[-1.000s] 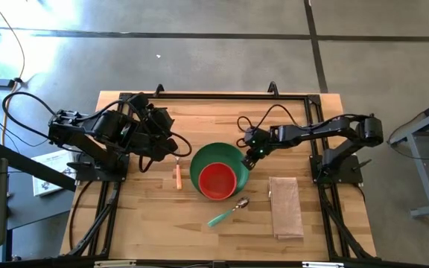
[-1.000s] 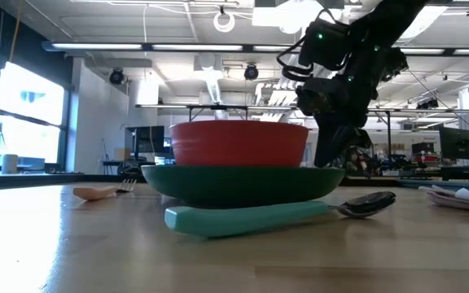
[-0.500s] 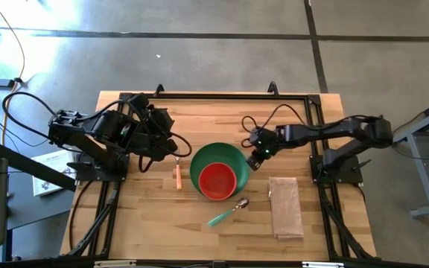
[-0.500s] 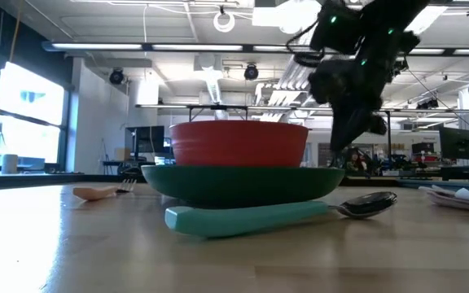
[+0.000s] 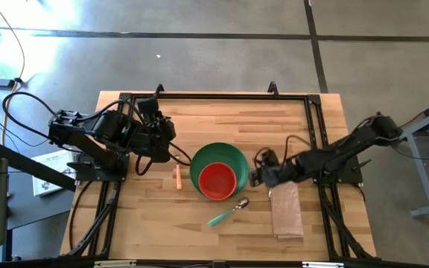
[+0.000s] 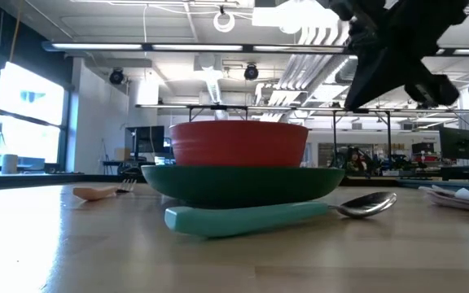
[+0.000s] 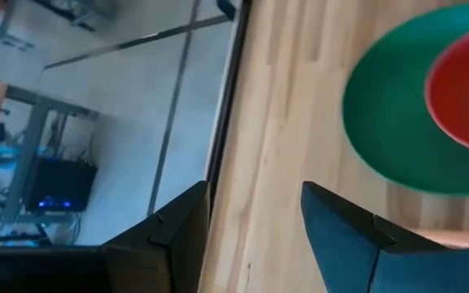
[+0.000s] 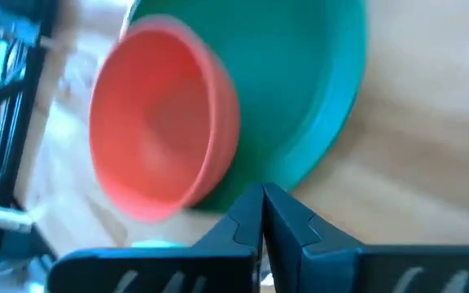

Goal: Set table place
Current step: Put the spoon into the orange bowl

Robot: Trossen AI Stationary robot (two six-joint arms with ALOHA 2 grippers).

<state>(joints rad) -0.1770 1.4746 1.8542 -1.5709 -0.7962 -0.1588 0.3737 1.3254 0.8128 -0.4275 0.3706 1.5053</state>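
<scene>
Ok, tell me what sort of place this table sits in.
Probably a lab or workshop hall: long ceiling strip lights, a bare concrete floor around the table, and benches with monitors in the background.

Place setting at the middle of the table (image 5: 222,112).
The bowl (image 5: 217,180) sits in the plate (image 5: 213,156), toward its near edge. The fork (image 5: 176,176) lies just left of the plate, the spoon (image 5: 227,211) in front of it, and the napkin (image 5: 286,208) to its right, near the right gripper (image 5: 256,177).
</scene>
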